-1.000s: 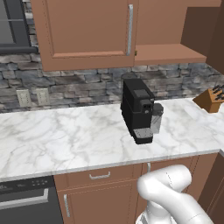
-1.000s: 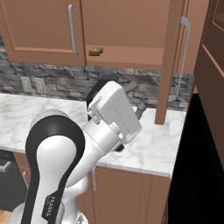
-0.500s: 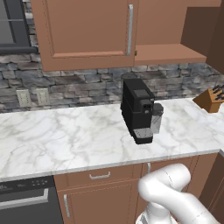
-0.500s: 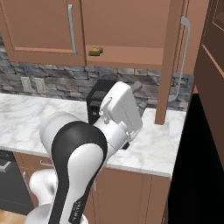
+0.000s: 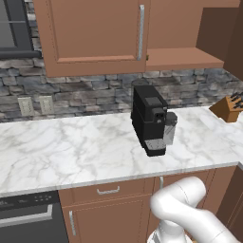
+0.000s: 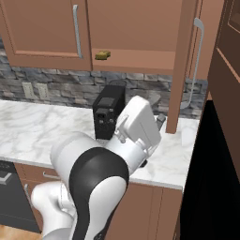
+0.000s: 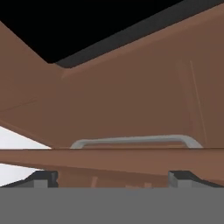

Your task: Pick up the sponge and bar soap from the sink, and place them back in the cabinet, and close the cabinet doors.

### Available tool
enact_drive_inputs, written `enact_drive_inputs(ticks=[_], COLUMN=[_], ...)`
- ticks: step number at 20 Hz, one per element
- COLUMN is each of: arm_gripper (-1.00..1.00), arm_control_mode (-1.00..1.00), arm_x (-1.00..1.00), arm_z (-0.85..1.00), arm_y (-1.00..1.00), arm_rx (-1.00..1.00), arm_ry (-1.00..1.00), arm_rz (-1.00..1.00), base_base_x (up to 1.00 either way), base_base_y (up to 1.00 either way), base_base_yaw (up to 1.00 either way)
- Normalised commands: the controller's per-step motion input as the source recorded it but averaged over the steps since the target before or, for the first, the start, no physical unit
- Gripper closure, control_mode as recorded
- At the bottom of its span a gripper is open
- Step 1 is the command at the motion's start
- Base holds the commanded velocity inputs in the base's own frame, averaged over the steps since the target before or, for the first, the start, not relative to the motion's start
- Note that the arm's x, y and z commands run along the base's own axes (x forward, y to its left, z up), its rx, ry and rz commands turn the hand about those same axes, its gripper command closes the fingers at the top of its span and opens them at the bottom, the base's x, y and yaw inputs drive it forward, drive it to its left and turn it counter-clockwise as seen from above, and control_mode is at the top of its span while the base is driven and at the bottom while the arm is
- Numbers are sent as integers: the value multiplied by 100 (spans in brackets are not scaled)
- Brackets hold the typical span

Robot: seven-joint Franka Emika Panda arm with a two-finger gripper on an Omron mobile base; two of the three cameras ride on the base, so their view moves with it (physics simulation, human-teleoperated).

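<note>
the arm has swung round in the right base view since a second ago — hand now faces the open cabinet door (image 6: 182, 65), its handle (image 7: 133, 141) ahead of the jaws (image 7: 112, 177), which stand apart and empty. sponge (image 6: 102, 55) sits at the cabinet shelf's front edge — door closing likely next.

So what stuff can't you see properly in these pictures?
- The cabinet inside: in the right base view its open door stands edge-on and covers the right part.
- The small yellow thing on the shelf: too small to tell what it is.
- The end effector: in the hand view only its tips show above the grey band at the bottom, wide apart, nothing between them.
- The knife block: cut by the left base view's right edge.
</note>
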Motion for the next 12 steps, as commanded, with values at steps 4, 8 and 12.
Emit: enact_drive_inputs(ticks=[4,8,12], arm_gripper=[-100,-100,-100], arm_control_mode=[-100,-100,-100], arm_x=[0,7,3], arm_z=[0,0,0], arm_y=[-14,-24,-21], arm_rx=[2,4,4], arm_ry=[1,4,5], arm_rz=[1,8,7], base_base_x=[0,0,0], base_base_y=[0,0,0], base_base_yaw=[0,0,0])
